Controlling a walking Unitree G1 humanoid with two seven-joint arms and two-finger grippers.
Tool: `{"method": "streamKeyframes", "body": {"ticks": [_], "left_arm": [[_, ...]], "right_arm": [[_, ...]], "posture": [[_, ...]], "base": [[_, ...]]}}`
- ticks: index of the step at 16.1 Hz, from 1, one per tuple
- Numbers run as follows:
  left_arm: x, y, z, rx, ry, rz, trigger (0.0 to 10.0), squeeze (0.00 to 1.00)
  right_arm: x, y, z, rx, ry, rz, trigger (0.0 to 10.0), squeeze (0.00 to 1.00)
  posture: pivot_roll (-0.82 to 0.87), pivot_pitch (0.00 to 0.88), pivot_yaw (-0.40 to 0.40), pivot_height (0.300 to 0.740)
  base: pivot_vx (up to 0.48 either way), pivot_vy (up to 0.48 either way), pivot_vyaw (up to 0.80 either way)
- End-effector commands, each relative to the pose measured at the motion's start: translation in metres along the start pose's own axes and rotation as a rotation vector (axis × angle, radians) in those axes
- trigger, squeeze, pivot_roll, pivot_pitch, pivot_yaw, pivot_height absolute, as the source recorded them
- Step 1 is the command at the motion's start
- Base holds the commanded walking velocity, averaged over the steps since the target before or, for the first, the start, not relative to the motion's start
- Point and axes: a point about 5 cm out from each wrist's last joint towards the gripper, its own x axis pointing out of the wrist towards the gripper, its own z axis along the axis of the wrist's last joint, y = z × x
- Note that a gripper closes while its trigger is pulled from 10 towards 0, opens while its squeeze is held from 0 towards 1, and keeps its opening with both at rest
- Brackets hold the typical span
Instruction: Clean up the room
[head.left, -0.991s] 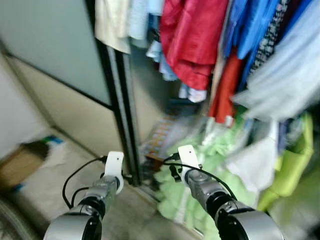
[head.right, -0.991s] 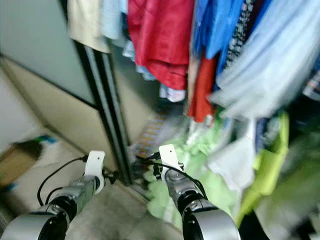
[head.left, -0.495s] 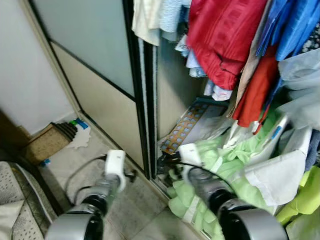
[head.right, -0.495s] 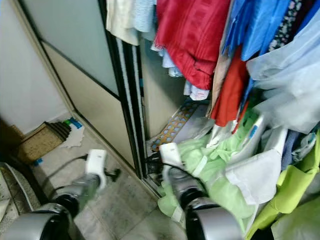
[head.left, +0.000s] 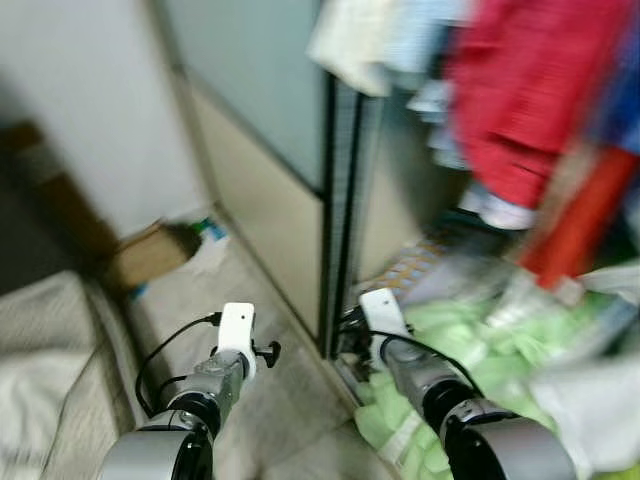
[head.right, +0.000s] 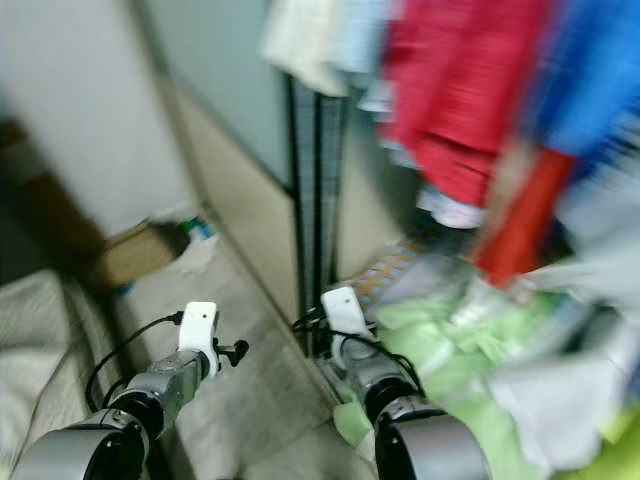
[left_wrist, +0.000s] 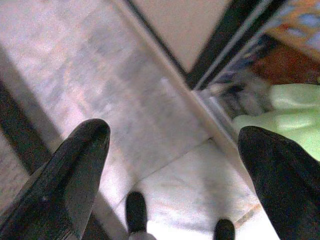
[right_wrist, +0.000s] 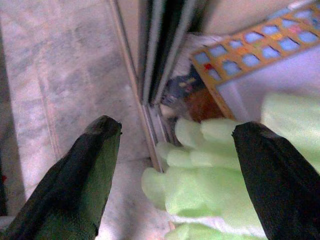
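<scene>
Right gripper (right_wrist: 172, 165) is hovering with fingers spread wide over the light green cloth (right_wrist: 215, 185) spilling from the wardrobe track (right_wrist: 150, 85); soft, light, floppy, I'd pinch a bunched fold. Left gripper (left_wrist: 172, 155) is gaping over floor tiles (left_wrist: 100, 75).

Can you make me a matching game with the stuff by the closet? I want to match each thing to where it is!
Things:
1. light green crumpled cloth
2. red hanging garment
3. brown cardboard box
4. orange board with blue squares

Places:
A. on the floor by the white wall
B. on the closet floor, behind the green cloth
C. spilling out over the closet's bottom track
D. up on the closet rail

Pairs: 1-C, 2-D, 3-A, 4-B
</scene>
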Motion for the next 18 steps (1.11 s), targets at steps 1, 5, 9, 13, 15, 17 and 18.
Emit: {"method": "streamKeyframes", "body": {"ticks": [1,5,9,13,15,17,18], "left_arm": [[0.000,0.005,0.000,-0.002,0.004,0.010,10.0,0.00],[-0.002,0.014,-0.004,-0.074,-0.004,0.046,10.0,0.00],[-0.003,0.020,-0.011,-0.098,0.006,0.067,10.0,0.00],[-0.003,0.016,-0.013,-0.071,0.018,0.055,10.0,0.00],[-0.002,0.013,-0.011,-0.057,0.016,0.045,10.0,0.00],[-0.002,0.011,-0.010,-0.042,0.016,0.036,10.0,0.00],[-0.001,0.009,-0.009,-0.034,0.016,0.031,10.0,0.00]], "right_arm": [[0.000,0.007,-0.001,0.018,0.002,0.015,10.0,0.00],[0.000,0.016,-0.003,-0.038,0.014,0.053,10.0,0.00],[-0.001,0.029,0.001,-0.091,-0.002,0.098,10.0,0.00],[-0.001,0.030,0.001,-0.120,-0.008,0.102,10.0,0.00],[-0.001,0.026,-0.001,-0.117,-0.003,0.091,10.0,0.00],[-0.001,0.023,-0.002,-0.112,-0.001,0.081,10.0,0.00],[-0.001,0.021,-0.002,-0.108,-0.001,0.074,10.0,0.00]], "posture": [[-0.04,0.021,-0.024,0.740],[0.00,0.026,-0.095,0.740],[0.02,0.035,-0.112,0.740],[0.01,0.032,-0.080,0.740],[0.00,0.024,-0.066,0.740],[-0.01,0.021,-0.054,0.740],[-0.01,0.023,-0.049,0.740]], "base": [[0.000,0.000,0.00],[0.000,0.000,0.00],[0.000,0.000,0.00],[0.000,0.000,0.52],[0.000,0.000,0.80],[0.000,0.000,0.80],[0.000,0.000,0.80]]}}
